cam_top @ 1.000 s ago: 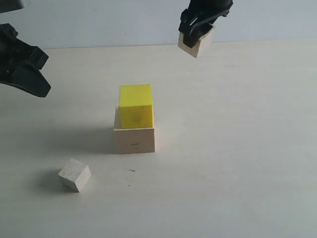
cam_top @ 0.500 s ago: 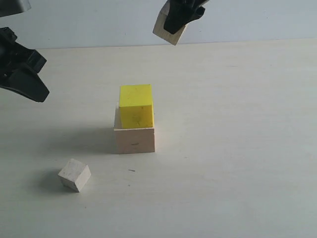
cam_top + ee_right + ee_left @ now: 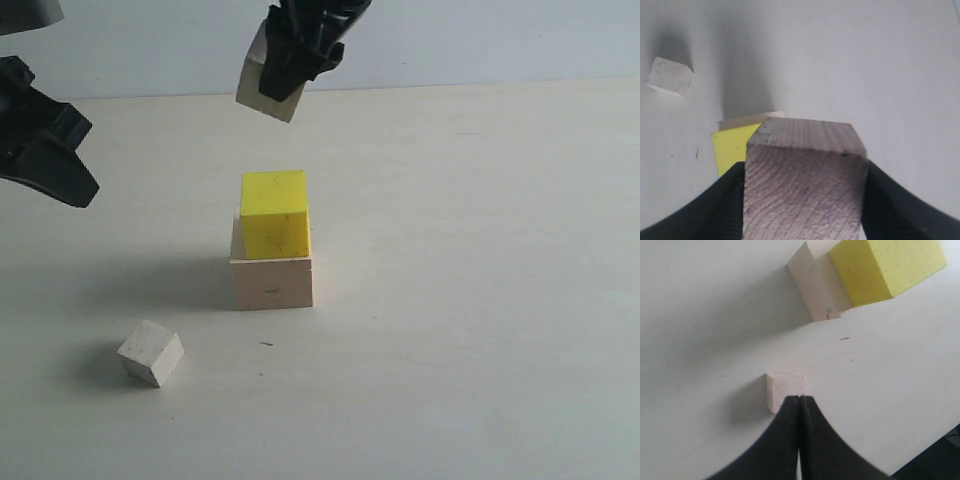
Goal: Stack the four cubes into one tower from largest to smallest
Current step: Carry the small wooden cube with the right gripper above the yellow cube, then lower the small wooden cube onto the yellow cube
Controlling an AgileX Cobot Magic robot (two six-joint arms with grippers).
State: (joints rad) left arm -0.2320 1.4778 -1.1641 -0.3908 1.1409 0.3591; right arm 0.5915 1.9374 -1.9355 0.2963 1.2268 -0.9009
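Tan cube (image 3: 258, 93) askew, corner down

My left gripper (image 3: 799, 401) hangs up in the air at the left side of the scene. Its two black fingers (image 3: 782, 445) are pressed tight together. My right gripper (image 3: 283, 72) is up high at the far side, near the middle, and it points down. It squeezes the tan cube (image 3: 255, 85) from two sides. The cube sits a bit tilted in its grip.

open air above yellow cube (image 3: 274, 214) (whitish cube (image 3: 150, 352) well aside)
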